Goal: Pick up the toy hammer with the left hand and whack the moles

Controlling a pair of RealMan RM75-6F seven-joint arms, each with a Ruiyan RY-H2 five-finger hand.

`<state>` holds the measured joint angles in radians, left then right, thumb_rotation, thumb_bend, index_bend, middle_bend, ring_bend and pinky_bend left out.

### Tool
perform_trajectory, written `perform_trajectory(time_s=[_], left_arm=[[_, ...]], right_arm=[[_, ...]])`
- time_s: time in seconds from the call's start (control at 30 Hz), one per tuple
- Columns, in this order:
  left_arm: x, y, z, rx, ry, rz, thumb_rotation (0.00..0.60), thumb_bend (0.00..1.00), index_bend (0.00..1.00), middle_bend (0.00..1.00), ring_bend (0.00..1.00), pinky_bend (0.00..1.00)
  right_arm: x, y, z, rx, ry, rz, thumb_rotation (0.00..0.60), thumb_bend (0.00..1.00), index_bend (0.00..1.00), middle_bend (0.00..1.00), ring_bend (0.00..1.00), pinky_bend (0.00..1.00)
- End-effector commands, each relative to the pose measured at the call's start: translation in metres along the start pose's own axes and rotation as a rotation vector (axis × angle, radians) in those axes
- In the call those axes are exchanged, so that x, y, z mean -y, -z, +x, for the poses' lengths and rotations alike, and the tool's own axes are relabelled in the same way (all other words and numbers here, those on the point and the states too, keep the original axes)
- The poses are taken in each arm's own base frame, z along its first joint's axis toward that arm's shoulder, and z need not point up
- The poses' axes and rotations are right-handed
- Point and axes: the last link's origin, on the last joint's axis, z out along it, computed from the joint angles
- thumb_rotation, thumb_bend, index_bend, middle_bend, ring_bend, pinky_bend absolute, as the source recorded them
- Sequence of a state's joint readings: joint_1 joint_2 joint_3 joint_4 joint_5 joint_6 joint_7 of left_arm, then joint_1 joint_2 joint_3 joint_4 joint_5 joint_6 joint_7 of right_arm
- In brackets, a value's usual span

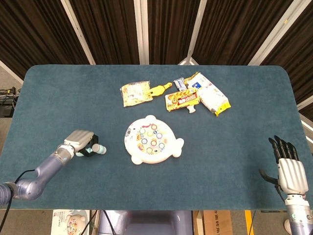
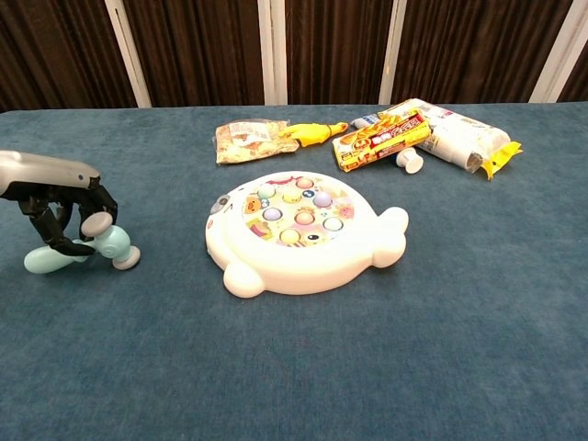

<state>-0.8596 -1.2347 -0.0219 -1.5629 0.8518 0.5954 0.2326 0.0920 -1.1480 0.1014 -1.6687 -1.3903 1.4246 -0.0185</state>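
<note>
The pale teal toy hammer [image 2: 84,249] is low over the table at the left, its head [image 1: 99,149] pointing toward the mole game. My left hand [image 2: 55,199] [image 1: 79,140] grips its handle from above, with the fingers curled around it. The white whack-a-mole game [image 1: 152,140] [image 2: 300,235], with coloured moles on top, sits at the table's middle, well to the right of the hammer. My right hand [image 1: 288,169] hangs by the front right edge with fingers straight and apart, holding nothing; the chest view does not show it.
Behind the game lie snack packs: a yellow bag [image 1: 135,93] [image 2: 243,140], a yellow-red box [image 1: 182,99] [image 2: 381,138] and a white packet [image 1: 211,94] [image 2: 459,136]. The table is covered in blue cloth [image 1: 234,132].
</note>
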Motion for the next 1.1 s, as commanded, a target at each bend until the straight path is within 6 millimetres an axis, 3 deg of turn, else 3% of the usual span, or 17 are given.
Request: perform_trajectory(time_s=[0.03,0.37,0.73,1.1], left_arm=[[-0.0014,-0.0029,-0.0010,0.001,-0.009,-0.005,0.600,0.66,0.59,0.56,0.40,0.51],[0.0006,-0.0069,-0.0034,-0.002,-0.046,0.006,0.600,0.65,0.54,0.53,0.38,0.50],[0.0035,-0.0062,-0.0011,-0.034,-0.052,0.029,0.600,0.48,0.51,0.47,0.34,0.48],[-0.0015,-0.0048,0.0003,-0.046,-0.051,0.024,0.600,0.46,0.49,0.46,0.34,0.47]], right_arm=[[0.0002,0.0000,-0.0001,0.001,0.000,0.001,0.600,0.25,0.00,0.00,0.00,0.00],[0.0002,0.0002,-0.0006,0.004,0.000,0.000,0.600,0.25,0.00,0.00,0.00,0.00],[0.0011,0.0007,-0.0012,0.006,0.002,0.000,0.600,0.25,0.00,0.00,0.00,0.00],[0.0016,0.0009,-0.0011,0.007,0.001,0.001,0.600,0.25,0.00,0.00,0.00,0.00]])
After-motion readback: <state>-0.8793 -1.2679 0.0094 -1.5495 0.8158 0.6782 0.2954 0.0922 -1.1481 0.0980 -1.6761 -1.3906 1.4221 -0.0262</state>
